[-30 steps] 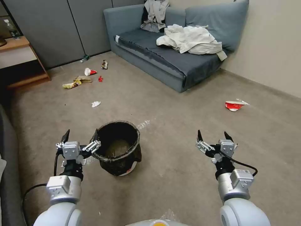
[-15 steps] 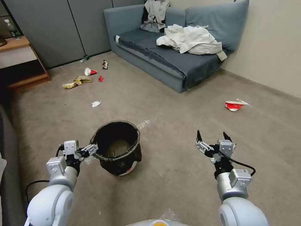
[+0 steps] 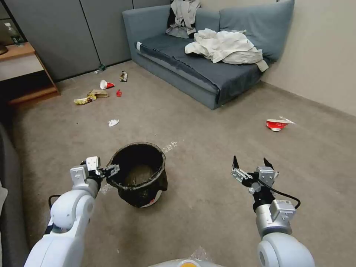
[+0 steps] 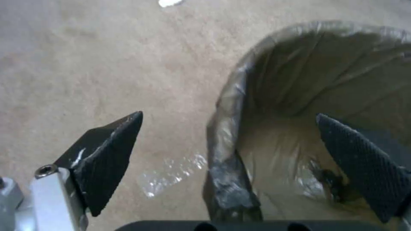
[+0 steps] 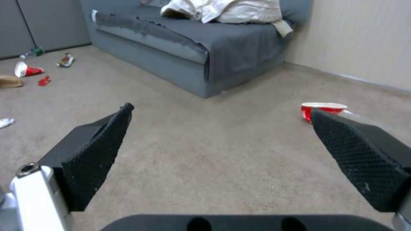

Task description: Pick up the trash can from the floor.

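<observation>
In the head view, the trash can [image 3: 139, 174] is seen standing upright on the floor [image 3: 207, 193], a little to the robot's left of centre, with its black bag folded over the rim and a white base showing below. The left gripper [image 3: 107, 171] is placed at the near-left rim, well above the carpet. The right gripper [image 3: 252, 166] is held apart over bare carpet, well away from the can, its fingers spread and holding nothing. A crushed red cup [image 3: 277, 124] is left farther off toward the wall.

In the left wrist view, the can's rim [image 4: 231, 128] is found between the spread fingers [image 4: 107, 154]: one is outside, above the carpet, and the other is inside the bag. Nothing is clamped yet.

In the right wrist view, open carpet, a sofa [image 5: 192, 54] and the red cup are framed between the wide-open fingers [image 5: 92, 157].

The approach is judged nearly finished; closing on the rim and lifting remain.
</observation>
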Robot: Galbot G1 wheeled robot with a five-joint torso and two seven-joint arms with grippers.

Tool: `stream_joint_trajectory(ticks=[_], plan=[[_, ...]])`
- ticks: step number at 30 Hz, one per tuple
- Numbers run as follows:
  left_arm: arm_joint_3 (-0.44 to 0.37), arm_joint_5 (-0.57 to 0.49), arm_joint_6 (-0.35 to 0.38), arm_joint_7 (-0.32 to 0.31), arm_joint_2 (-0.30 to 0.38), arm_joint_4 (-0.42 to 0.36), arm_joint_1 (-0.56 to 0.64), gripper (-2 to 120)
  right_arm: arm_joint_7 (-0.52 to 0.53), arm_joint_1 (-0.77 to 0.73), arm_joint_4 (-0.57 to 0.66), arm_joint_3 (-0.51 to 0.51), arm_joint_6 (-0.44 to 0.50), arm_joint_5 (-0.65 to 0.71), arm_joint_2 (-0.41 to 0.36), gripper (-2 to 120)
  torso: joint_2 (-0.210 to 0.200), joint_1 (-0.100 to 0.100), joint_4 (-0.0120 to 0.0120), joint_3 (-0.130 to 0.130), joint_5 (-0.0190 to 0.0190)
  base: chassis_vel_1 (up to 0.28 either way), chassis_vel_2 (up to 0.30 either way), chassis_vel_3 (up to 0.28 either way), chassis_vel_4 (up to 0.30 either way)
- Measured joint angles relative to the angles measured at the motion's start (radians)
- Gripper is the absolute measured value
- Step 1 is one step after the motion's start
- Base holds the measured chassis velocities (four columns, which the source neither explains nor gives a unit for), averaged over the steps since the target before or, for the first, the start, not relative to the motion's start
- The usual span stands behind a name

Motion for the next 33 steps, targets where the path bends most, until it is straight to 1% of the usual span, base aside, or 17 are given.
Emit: stream_joint_trajectory(ticks=[2,9,11,12,15,16,20,21,22,23,25,26,27,28,30,31,33], plan=[[0.008,-0.007,0.016,-0.002,0.0,0.016,-0.012,100,0.0,0.001,-0.003,0.0,0.0,0.0,0.0,100,0.0,0.0,0.0,0.0,0.0,0.0,0.0,0.0,0.0],[0.016,-0.032,0.027,-0.013,-0.001,0.039,-0.03,100,0.001,0.005,-0.008,-0.001,0.0,-0.001,-0.001,100,0.0,0.0,-0.0001,0.0,0.0001,0.0,0.0,0.0,0.0],[0.019,-0.04,0.027,-0.02,-0.004,0.051,-0.033,95,0.001,0.006,-0.01,-0.001,0.0,-0.001,-0.002,100,0.0,0.0,-0.0001,0.0,0.0,0.0,0.0,0.0,0.0],[0.019,-0.04,0.027,-0.02,-0.004,0.051,-0.033,95,0.001,0.006,-0.01,-0.001,0.0,-0.001,-0.002,100,0.0,0.0,-0.0001,0.0,0.0,0.0,0.0,0.0,0.0],[0.026,-0.044,0.027,-0.033,-0.011,0.077,-0.037,83,0.003,0.011,-0.016,-0.002,0.0,-0.002,-0.002,100,0.0,0.0,-0.0001,0.0,0.0001,0.0,0.0,0.0,0.0],[0.026,-0.044,0.027,-0.033,-0.011,0.077,-0.037,83,0.003,0.011,-0.016,-0.002,0.0,-0.002,-0.002,100,0.0,0.0,-0.0001,0.0,0.0001,0.0,0.0,0.0,0.0],[0.027,-0.043,0.026,-0.039,-0.012,0.101,-0.043,67,0.004,0.015,-0.02,-0.004,-0.001,-0.003,-0.002,100,0.0,0.0,-0.0001,0.0,0.0,0.0,0.0,0.0,0.0],[0.027,-0.043,0.026,-0.039,-0.012,0.101,-0.043,67,0.004,0.015,-0.02,-0.004,-0.001,-0.003,-0.002,100,0.0,0.0,-0.0001,0.0,0.0,0.0,0.0,0.0,0.0],[0.028,-0.043,0.025,-0.04,-0.01,0.107,-0.044,61,0.004,0.017,-0.022,-0.005,-0.002,-0.003,-0.002,100,0.0,0.0,-0.0001,0.0,0.0,0.0,0.0,0.0,0.0],[0.028,-0.043,0.025,-0.04,-0.01,0.108,-0.044,59,0.004,0.018,-0.022,-0.006,-0.002,-0.004,-0.002,100,0.0,0.0,0.0,0.0,0.0,0.0,0.0,0.0,0.0],[0.029,-0.043,0.024,-0.04,-0.009,0.113,-0.046,47,0.004,0.023,-0.025,-0.009,-0.003,-0.004,-0.002,100,0.0,0.0,-0.0001,0.0,0.0,0.0,0.0,0.0,0.0],[0.029,-0.043,0.024,-0.04,-0.009,0.113,-0.046,47,0.004,0.023,-0.025,-0.009,-0.003,-0.004,-0.002,100,0.0,0.0,-0.0001,0.0,0.0,0.0,0.0,0.0,0.0],[0.03,-0.043,0.024,-0.041,-0.009,0.114,-0.048,43,0.004,0.025,-0.026,-0.01,-0.004,-0.005,-0.002,100,0.0,0.0,-0.0001,0.0,0.0,0.0,0.0,0.0,0.0],[0.031,-0.042,0.024,-0.044,-0.009,0.118,-0.05,37,0.004,0.027,-0.026,-0.011,-0.004,-0.005,-0.002,100,0.0,0.0,-0.0001,0.0,0.0,0.0,0.0,0.0,0.0],[0.034,-0.038,0.022,-0.047,-0.01,0.123,-0.051,28,0.004,0.028,-0.027,-0.012,-0.004,-0.005,-0.002,100,0.0,0.0,-0.0001,0.0,0.0001,0.0,0.0,0.0,0.0],[0.034,-0.038,0.022,-0.047,-0.01,0.123,-0.051,28,0.004,0.028,-0.027,-0.012,-0.004,-0.005,-0.002,100,0.0,0.0,-0.0001,0.0,0.0001,0.0,0.0,0.0,0.0],[0.035,-0.036,0.018,-0.051,-0.011,0.127,-0.051,17,0.004,0.028,-0.027,-0.012,-0.004,-0.006,-0.003,100,0.0,0.0,-0.0001,0.0,0.0002,0.0,0.0,0.0,0.0]])
